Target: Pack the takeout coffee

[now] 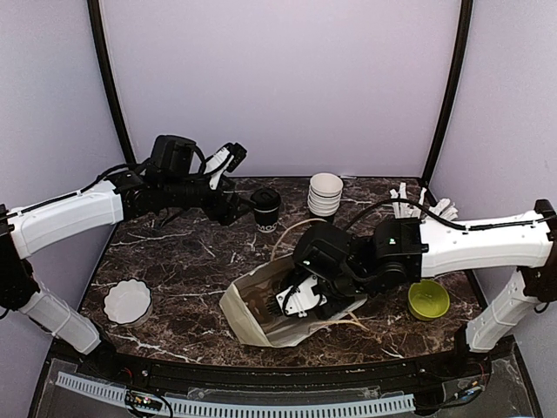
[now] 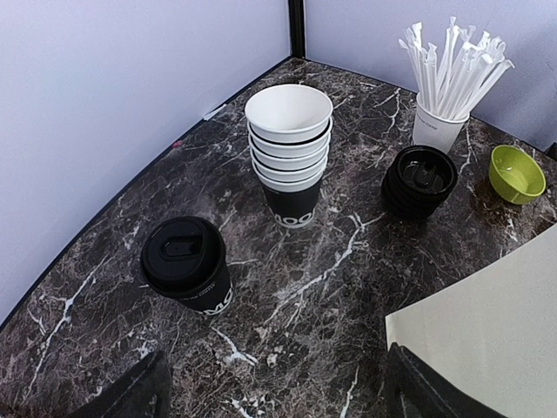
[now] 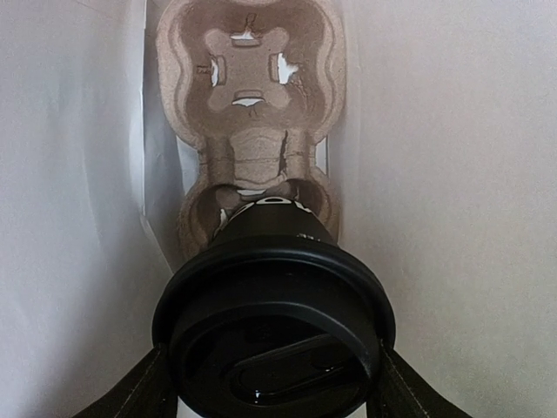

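One takeout coffee cup (image 3: 274,340), with a black lid, is held in my right gripper (image 3: 274,387). The gripper is shut on it inside the white paper bag (image 1: 252,318). The cup's base sits at the near pocket of a brown cardboard carrier (image 3: 248,104), whose far pocket is empty. My right gripper (image 1: 298,300) reaches into the bag's mouth in the top view. A second lidded cup (image 2: 184,261) stands on the marble, also in the top view (image 1: 265,209). My left gripper (image 2: 274,402) is open and empty, just short of it and to its left.
A stack of empty cups (image 2: 290,152), a stack of black lids (image 2: 420,180) and a cup of white sticks (image 2: 439,122) stand behind, and a green bowl (image 2: 516,172) stands front right. A white bowl (image 1: 128,301) sits front left. The bag's edge (image 2: 487,331) is near my right gripper.
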Robot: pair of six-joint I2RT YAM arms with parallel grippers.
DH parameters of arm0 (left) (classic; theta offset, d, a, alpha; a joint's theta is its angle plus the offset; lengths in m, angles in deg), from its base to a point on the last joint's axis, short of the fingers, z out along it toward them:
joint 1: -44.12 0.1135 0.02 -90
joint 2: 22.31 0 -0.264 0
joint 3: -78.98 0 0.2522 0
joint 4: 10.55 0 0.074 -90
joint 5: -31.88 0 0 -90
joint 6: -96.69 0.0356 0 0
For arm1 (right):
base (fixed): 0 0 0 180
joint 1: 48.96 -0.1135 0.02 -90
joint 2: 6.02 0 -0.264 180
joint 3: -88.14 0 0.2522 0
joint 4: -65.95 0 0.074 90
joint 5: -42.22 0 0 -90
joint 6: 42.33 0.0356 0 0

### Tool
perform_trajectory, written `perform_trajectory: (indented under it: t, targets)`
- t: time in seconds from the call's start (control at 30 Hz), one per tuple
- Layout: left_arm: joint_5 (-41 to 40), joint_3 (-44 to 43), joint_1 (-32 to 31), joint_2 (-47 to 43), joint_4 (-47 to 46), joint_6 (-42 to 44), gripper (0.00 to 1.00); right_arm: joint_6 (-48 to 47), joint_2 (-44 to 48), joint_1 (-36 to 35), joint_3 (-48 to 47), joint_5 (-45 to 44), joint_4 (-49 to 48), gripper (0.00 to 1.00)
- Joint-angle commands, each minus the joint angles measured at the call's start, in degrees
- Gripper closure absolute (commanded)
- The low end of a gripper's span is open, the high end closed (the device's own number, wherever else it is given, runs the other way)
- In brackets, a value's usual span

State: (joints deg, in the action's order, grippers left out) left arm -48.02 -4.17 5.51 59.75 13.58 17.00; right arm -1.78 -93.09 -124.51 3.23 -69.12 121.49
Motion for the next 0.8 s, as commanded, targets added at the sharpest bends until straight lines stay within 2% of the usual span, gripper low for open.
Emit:
perform_trajectory:
  t: [0.0,0.37,0.77]
  targets:
    - [1.0,-0.5,0.4,-0.5,0.3,-0.3,0.13,0.1,-2.1,1.2,-2.4,1.7,-0.3,0.53]
    - [0.6,1.3,0.7,-3.7,0.5,-0.7,0.13,-0.9,-9.6,3.7,-12.9,11.9,11.1,0.53]
    - [0.1,2.8,1.4,-7.4,2.5,-0.6,0.13,-2.6,-20.5,8.1,-27.1,18.7,22.1,0.54]
